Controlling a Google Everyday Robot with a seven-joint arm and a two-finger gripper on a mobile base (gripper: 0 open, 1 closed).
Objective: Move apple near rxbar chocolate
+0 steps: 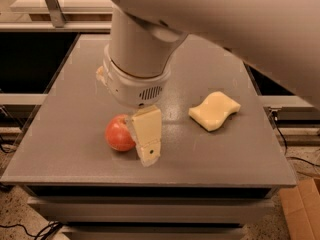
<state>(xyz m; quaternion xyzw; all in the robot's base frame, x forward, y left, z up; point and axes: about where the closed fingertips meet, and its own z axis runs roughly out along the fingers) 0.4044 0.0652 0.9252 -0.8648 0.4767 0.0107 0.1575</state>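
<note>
- Camera view, surface: grey matte table top (70,149) fills most of the frame. It has a faint sheen near the middle and a dark edge strip along the front. Stepped grey panels sit below the front lip.
- Apple (118,133): red-orange, sitting on the table left of centre, toward the front edge. You see its left and front sides; its right side is covered by the gripper.
- Gripper (147,143): cream-coloured, pointing down at the table, tip over the table, how far above the surface can't be told. It overlaps the apple's right side in the picture, but you can't judge from this angle how high it is against the apple or whether it's touching. Wide, narrow or gripping: wide, though the arm blocks the rest.
- Arm (137,49): big white wrist w/ a vent grille directly above the apple. The upper link crosses the whole top right of the frame.
- Sponge (215,110): pale yellow, wavy-edged, lying flat on the right half of the table, well apart from apple & gripper.
- Room: black gaps on both sides of the table. There's a metal strut (52,4) and a pale shelf top at the upper left.
- Floor: speckled, w/ cables (30,230) at the lower left. A cardboard box (301,210) stands at the lower right.
</note>
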